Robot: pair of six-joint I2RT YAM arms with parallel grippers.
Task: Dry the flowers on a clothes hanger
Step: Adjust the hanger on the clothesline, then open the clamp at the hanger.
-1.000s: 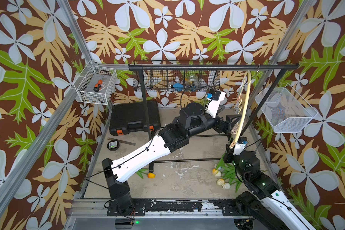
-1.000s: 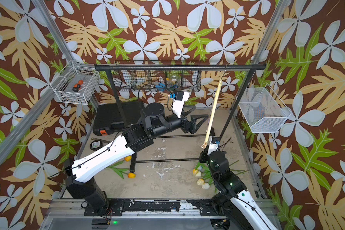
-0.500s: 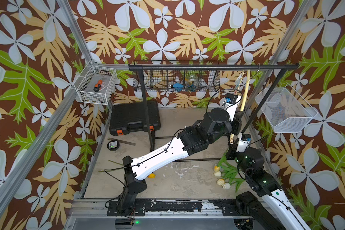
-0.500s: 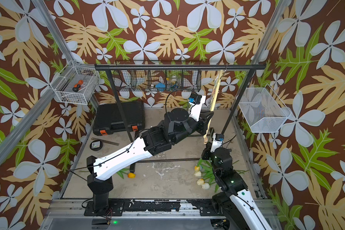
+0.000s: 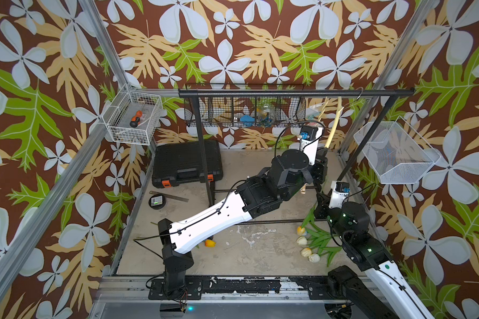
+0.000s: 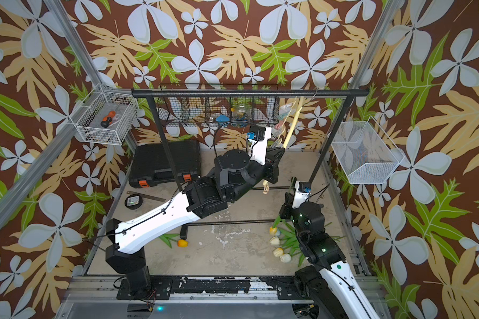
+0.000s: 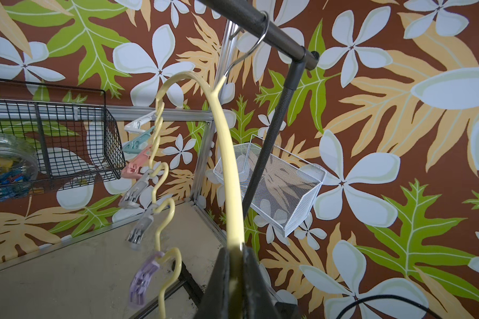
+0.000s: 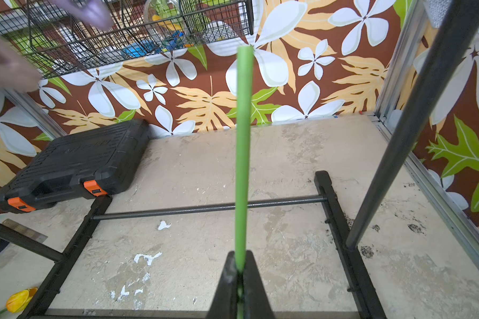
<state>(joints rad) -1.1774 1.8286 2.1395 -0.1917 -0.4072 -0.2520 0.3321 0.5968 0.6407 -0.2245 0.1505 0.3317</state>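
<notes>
Left wrist view shows the left gripper [image 7: 234, 250] pinched shut on the cream arc of the hanger [image 7: 228, 154]. Its hook [image 7: 249, 52] sits over the rack [image 7: 282, 44] bar at the far right, and the arc's lower end is cut off behind the gripper. Pegs [image 7: 143, 279] dangle from the wavy bar, the nearest blurred. In both top views the left arm [image 5: 213, 221] hides that grip. The right gripper [image 8: 240, 265] is clamped on a green stem [image 8: 242, 154], its head out of sight. A pale blur [image 8: 9, 63] in the right wrist view cannot be made out. More flowers [image 5: 313, 241] lie near right, partly under the right arm [image 5: 371, 248], and one orange tulip [image 5: 210, 243] lies near left. The floor [image 5: 260, 248] is scuffed, stained beige; the walls carry floral wallpaper [image 5: 233, 41]. A black case [image 5: 187, 163] sits far left, and the label on a disc [image 5: 157, 200] beside it is too small to read.
</notes>
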